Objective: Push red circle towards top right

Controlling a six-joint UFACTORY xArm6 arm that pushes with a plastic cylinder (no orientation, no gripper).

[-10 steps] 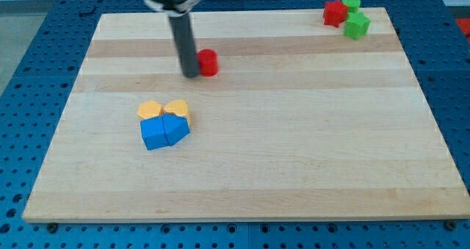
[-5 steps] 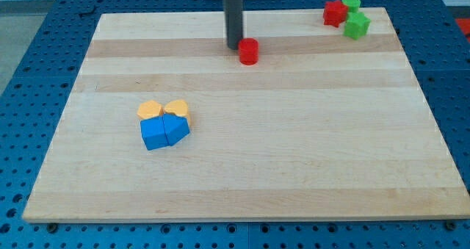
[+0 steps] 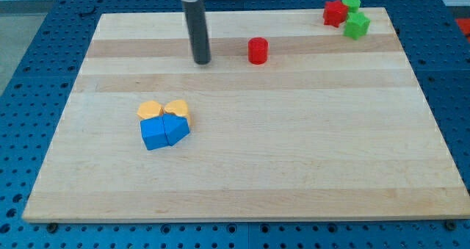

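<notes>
The red circle point(image 3: 257, 50) is a short red cylinder standing on the wooden board point(image 3: 294, 146), above the middle and a little toward the view's top. My tip point(image 3: 202, 60) rests on the board to the view's left of the red circle, apart from it by a clear gap and slightly lower in the view. The dark rod rises from the tip to the view's top edge.
A red block point(image 3: 335, 12), a green circle point(image 3: 351, 3) and a green block point(image 3: 357, 25) cluster at the board's top right corner. Two orange blocks point(image 3: 163, 109) sit against two blue blocks point(image 3: 164, 131) at the left of centre.
The red circle has slid to the right and slightly upward over the second. My tip followed it rightward, then pulled back to the left, leaving a gap.
</notes>
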